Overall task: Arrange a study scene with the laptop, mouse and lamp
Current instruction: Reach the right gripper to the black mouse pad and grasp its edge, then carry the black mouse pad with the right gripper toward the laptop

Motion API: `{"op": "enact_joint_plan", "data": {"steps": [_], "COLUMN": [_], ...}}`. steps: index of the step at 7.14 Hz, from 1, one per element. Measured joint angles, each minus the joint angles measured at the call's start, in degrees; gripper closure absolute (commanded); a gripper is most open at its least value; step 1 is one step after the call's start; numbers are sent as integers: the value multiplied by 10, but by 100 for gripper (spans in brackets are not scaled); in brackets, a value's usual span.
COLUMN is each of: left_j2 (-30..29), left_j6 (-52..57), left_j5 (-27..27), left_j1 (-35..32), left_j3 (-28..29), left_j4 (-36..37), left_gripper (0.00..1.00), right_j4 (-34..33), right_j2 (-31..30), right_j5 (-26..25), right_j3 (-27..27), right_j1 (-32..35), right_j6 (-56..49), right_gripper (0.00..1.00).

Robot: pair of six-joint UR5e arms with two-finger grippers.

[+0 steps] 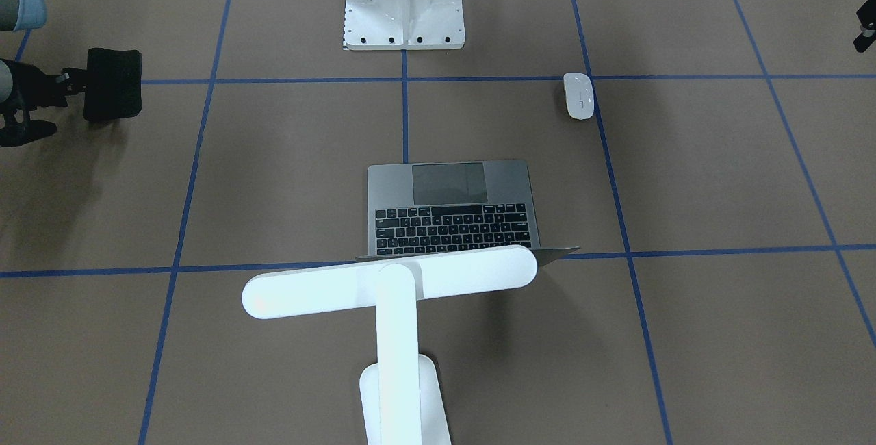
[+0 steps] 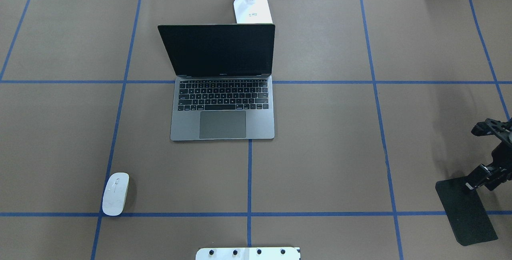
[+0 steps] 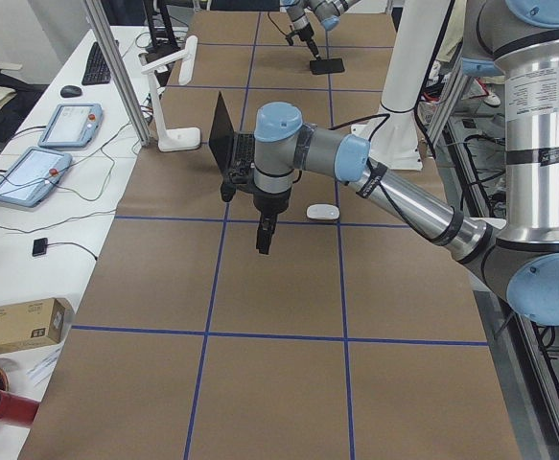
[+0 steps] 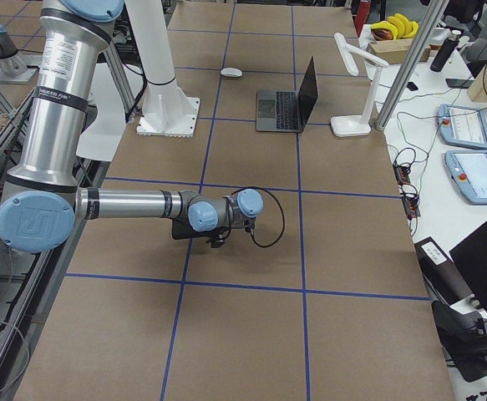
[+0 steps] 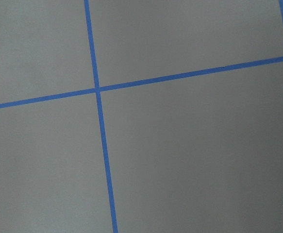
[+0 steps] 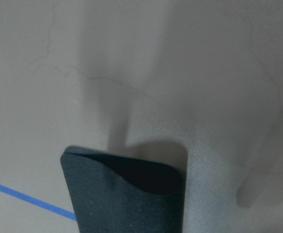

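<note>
table: brown surface [image 2: 320,152] crossed by blue tape lines
laptop [image 2: 222,108]: open, mid-table
lamp [image 2: 253,10]: base just behind the laptop
mouse [image 2: 115,193]: near the white mount [image 2: 248,253]
black mat [image 2: 466,206]: right edge

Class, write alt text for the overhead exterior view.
An open grey metal laptop sits mid-table, a white lamp base behind its screen. A white oval mouse lies near left; at right, the right gripper meets a thin black mat.
</note>
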Motion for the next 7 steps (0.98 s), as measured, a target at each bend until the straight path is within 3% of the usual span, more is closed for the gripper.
{"op": "enact_joint_plan", "data": {"steps": [1,5,7], "left_j2": [0,0,-1], "left_j6": [0,0,0], "left_j5": [0,1,1], "left_j1": [-1,-2,-4], "left_j3": [-1,-3,-3], "left_j4": [1,1,1], "left_gripper": [1,1,1], "right_j4": [0,-1,0], "right_j2": [0,-1,0], "right_j5": [0,0,0], "right_j3": [0,-1,0], "right_j1": [-5,-11,-11], "right_j6": [2,14,18], "right_gripper": [25,100,100]}}
